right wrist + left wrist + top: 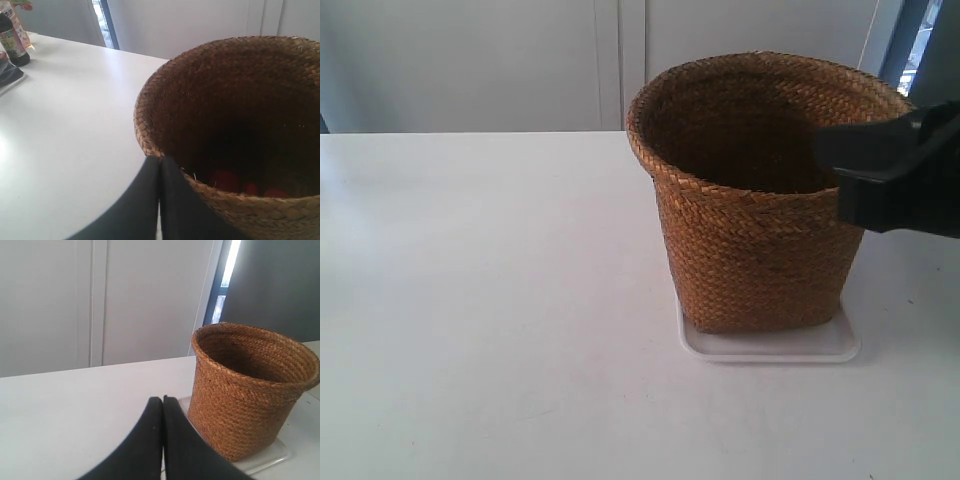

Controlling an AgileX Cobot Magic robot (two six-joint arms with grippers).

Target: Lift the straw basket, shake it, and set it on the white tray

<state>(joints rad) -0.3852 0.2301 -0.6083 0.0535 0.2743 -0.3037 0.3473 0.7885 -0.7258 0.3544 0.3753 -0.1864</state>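
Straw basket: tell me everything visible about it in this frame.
The straw basket is golden-brown braided straw, with a wide flared round rim tapering to a narrower base and no handles. It stands upright on the white tray, whose edge shows along its base, on a white table. Deep inside, a few red items lie at the bottom, too dark to identify. The right gripper, closed, sits at the rim; contact cannot be confirmed.

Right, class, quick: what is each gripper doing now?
Left gripper: closed, empty, apart from the basket.
Right gripper: closed, tips by the basket rim, nothing visibly held.
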